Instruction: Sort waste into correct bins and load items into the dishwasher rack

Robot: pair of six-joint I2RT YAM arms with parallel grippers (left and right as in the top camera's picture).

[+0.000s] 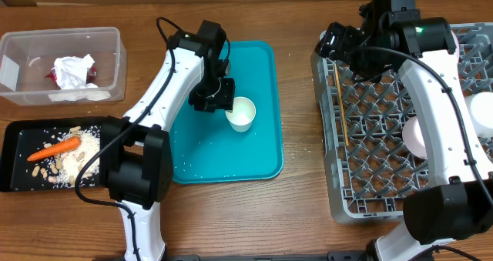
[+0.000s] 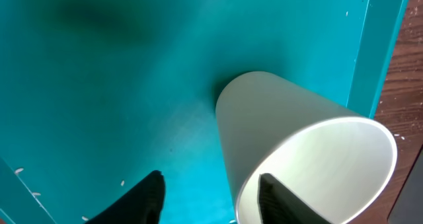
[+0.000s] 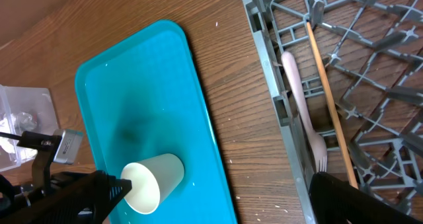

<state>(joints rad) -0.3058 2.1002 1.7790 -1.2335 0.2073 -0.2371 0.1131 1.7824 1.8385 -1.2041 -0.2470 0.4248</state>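
1. The left gripper is low over a flat teal plastic serving tray at the mouth of a small white round cup.
2. Its jaws are partly apart and straddle the cup's wall. One finger is inside the rim and the other is outside, with a strip of teal showing between that outer finger and the cup, so there is no clamp on it.
3. The cup sits on the tray near its middle and stands upright.
4. The right gripper hangs over the far left corner of the large square grey plastic grid rack, with its jaws spread wide and nothing between them.
5. In the rack, a thin light wooden chopstick lies along the left side, beside a pale fork.
6. A clear rectangular plastic tub holds a crumpled white napkin and a red-and-silver wrapper.
7. A shallow black rectangular tray holds an orange carrot, beige peanut-like scraps and white crumbs.
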